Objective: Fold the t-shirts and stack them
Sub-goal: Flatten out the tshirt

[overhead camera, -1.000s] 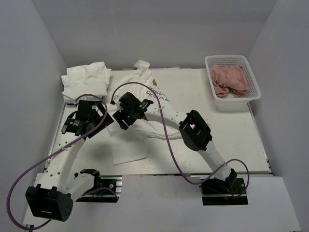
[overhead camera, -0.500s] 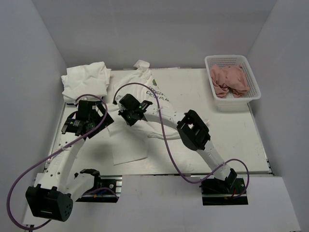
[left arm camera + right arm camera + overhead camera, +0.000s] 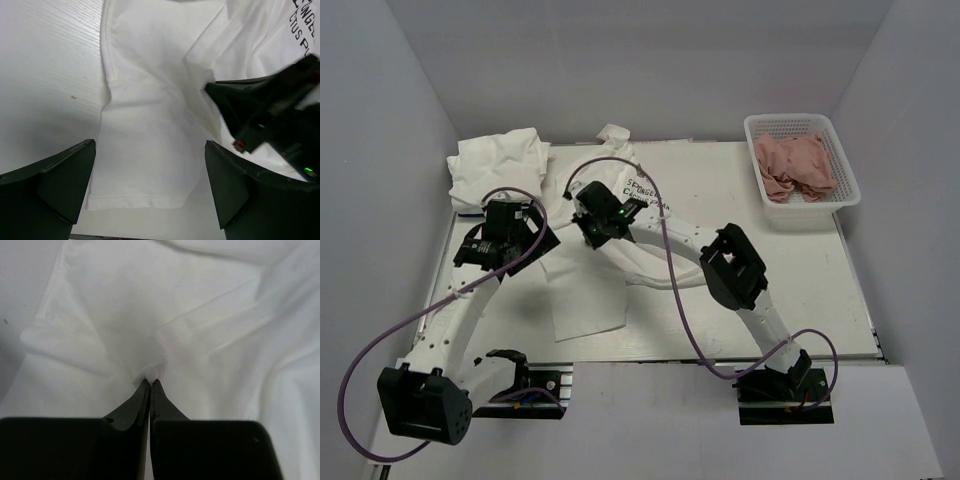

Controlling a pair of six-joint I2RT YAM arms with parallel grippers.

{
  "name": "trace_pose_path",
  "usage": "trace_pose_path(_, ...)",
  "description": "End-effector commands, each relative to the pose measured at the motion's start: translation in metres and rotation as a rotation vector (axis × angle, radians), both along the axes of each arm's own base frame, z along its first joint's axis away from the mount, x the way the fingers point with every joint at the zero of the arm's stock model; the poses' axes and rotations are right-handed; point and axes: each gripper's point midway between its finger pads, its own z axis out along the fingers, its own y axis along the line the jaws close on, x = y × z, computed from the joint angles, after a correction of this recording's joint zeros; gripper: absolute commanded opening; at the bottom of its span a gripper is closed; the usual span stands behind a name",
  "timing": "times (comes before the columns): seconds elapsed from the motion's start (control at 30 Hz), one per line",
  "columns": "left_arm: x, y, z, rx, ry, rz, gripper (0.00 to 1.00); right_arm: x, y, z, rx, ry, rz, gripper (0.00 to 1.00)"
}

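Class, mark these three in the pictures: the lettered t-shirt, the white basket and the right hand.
lettered t-shirt [image 3: 586, 300], top view, the plain lower panel near its hem.
white basket [image 3: 812, 215], top view, its near wall.
right hand [image 3: 150, 381], right wrist view, the closed fingertips pinching a shirt fold.

Left arm [image 3: 448, 325] and right arm [image 3: 766, 325]: white links, bulky black joint housings, black bases. Purple cable [image 3: 365, 350] loops along each arm. Fingers [image 3: 50, 185] matte black, wedge-shaped. Green LED [image 3: 611, 212] lit on right wrist.
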Motion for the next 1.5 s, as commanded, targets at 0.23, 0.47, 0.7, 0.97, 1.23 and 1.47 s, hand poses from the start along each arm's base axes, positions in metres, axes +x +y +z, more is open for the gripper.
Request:
trace_pose_path(0.23, 0.067, -0.022, 0.013, -0.044, -0.087, -0.077, 1.00, 0.117, -0.119, 0.104, -0.023, -0.305, -0.372, 0.00)
trace_pose_path(0.47, 0.114, -0.039, -0.001, -0.051, -0.109, -0.166, 1.00, 0.202, -0.251, 0.115, -0.192, -0.408, -0.663, 0.00)
trace_pose_path(0.7, 0.163, -0.076, -0.037, -0.130, -0.084, -0.316, 1.00, 0.279, -0.335, 0.119, -0.262, -0.519, -0.835, 0.00)
trace_pose_path(0.97, 0.179, -0.079, -0.082, -0.115, 0.020, -0.340, 1.00, 0.322, -0.432, 0.171, -0.417, -0.835, -1.128, 0.00)
trace_pose_path(1.23, 0.178, -0.078, -0.086, -0.104, 0.035, -0.353, 1.00, 0.321, -0.442, 0.201, -0.526, -0.948, -1.071, 0.52)
trace_pose_path(1.47, 0.174, -0.075, -0.038, -0.080, -0.059, -0.364, 1.00, 0.287, -0.371, 0.218, -0.231, -0.768, -0.850, 0.90)
